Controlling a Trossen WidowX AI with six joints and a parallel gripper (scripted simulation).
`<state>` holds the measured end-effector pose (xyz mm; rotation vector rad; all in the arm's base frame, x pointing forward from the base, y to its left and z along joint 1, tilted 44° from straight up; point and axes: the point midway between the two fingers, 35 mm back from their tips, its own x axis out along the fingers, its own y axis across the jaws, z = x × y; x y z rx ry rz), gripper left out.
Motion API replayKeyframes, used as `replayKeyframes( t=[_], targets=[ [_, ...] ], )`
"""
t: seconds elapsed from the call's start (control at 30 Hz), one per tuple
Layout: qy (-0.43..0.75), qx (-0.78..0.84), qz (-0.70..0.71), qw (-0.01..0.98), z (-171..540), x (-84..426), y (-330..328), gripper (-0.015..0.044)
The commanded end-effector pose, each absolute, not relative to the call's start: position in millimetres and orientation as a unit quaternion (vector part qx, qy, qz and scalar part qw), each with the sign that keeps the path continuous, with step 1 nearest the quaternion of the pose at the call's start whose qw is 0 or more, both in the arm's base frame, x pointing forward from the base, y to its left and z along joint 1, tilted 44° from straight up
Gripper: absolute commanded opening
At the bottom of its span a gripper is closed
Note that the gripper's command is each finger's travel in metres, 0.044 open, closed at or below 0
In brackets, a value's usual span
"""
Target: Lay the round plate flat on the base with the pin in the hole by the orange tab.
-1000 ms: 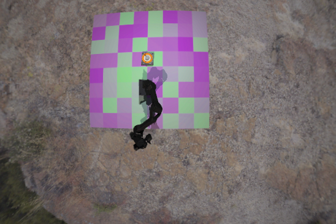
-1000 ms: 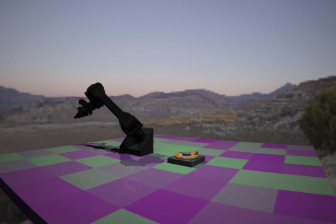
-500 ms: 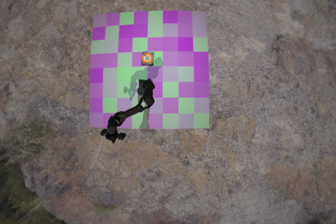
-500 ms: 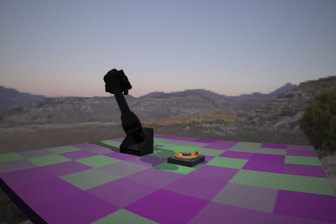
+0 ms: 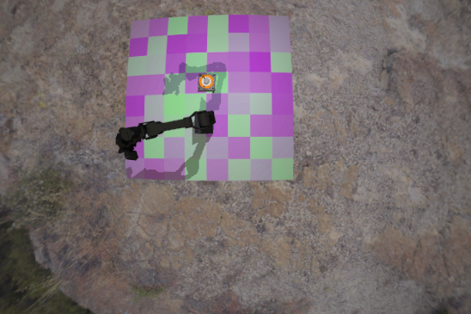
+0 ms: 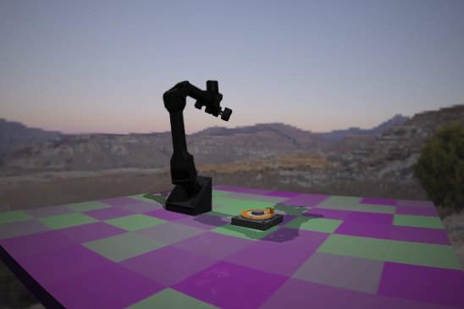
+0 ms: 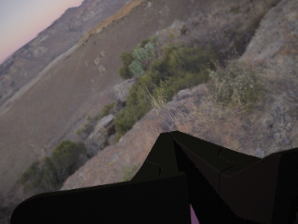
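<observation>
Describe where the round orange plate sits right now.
In the exterior view, the orange plate rests on its dark square base on the checkered mat, right of the arm's foot and far below the raised, shut claw.

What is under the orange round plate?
The round plate lies on a dark square base, which rests on the checkered mat. The pin and post under the plate are covered or too small to see. The shut claw is high above.
</observation>
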<state>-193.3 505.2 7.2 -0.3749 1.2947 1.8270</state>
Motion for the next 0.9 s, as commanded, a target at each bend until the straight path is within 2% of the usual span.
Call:
replayKeyframes(
  t=[0.0, 0.1, 0.17, 0.27, 0.37, 0.43, 0.63, 0.7, 0.87],
  targets=[
    [0.538, -0.152, 0.658, 0.504, -5.2, -118.8, 511.9, 0.0],
    [0.552, -0.153, 0.592, 0.568, -13.6, -53.1, 509.7, 0.0],
    [0.555, -0.154, 0.571, 0.585, -15.9, -33.7, 506.9, 0.0],
    [0.569, -0.161, 0.476, 0.651, -23.9, 47.2, 484.9, 0.0],
    [0.578, -0.168, 0.395, 0.694, -27.9, 107.4, 456.5, 0.0],
    [0.581, -0.17, 0.371, 0.704, -28.6, 124.1, 446.8, 0.0],
    [0.6, -0.187, 0.174, 0.758, -26.5, 236.7, 348.7, 0.0],
    [0.602, -0.19, 0.148, 0.761, -25.2, 248.2, 334.0, 0.0],
    [0.617, -0.213, -0.02, 0.758, -10.1, 307.5, 224.5, 0.0]
  ],
)
